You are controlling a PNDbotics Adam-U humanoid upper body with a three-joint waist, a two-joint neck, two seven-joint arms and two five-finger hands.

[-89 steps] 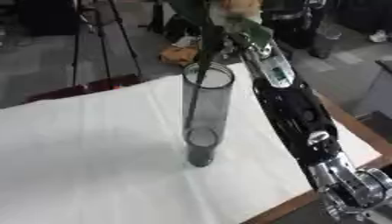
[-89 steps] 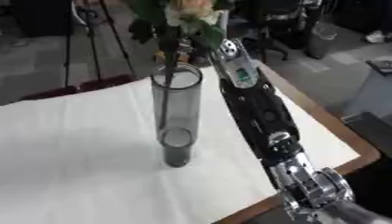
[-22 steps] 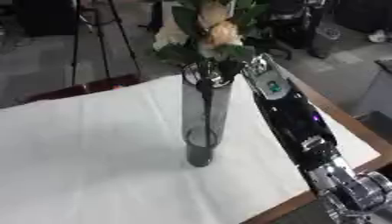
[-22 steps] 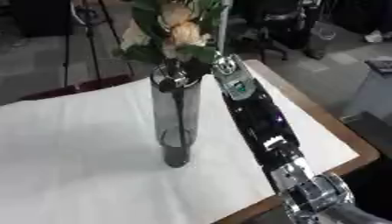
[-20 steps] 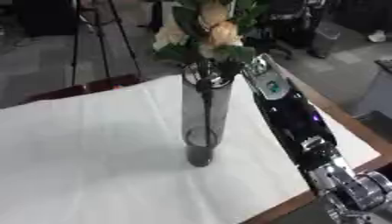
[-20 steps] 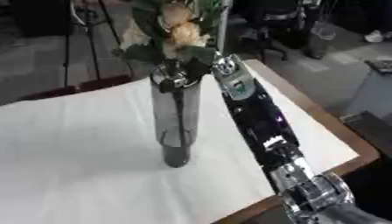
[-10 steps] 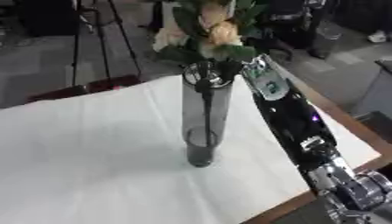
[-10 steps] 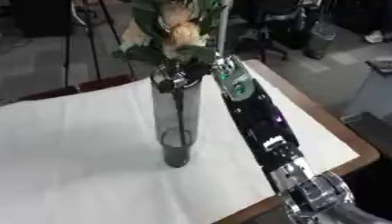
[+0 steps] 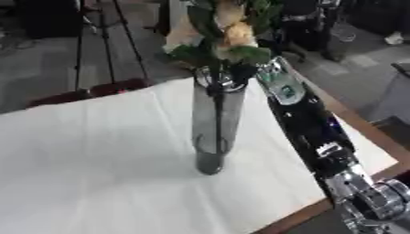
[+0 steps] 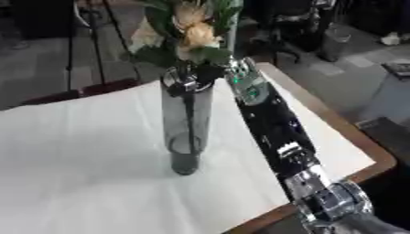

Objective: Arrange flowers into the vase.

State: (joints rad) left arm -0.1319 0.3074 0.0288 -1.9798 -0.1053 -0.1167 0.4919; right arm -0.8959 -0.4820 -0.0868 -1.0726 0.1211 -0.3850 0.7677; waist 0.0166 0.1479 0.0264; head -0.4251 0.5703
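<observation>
1. Flowers [image 9: 222, 34], cream blooms with green leaves, are seen standing in the vase [image 9: 214, 125], stems inside the dark glass.
2. The vase is set upright on the white tablecloth [image 9: 88, 164].
3. The right hand [image 10: 192, 78] is placed at the vase mouth; its grip cannot be told.

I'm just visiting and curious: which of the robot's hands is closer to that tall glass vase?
The right. Its right hand is at the rim of the glass vase, among the flowers, fingers hidden. The left hand shows in neither view.
</observation>
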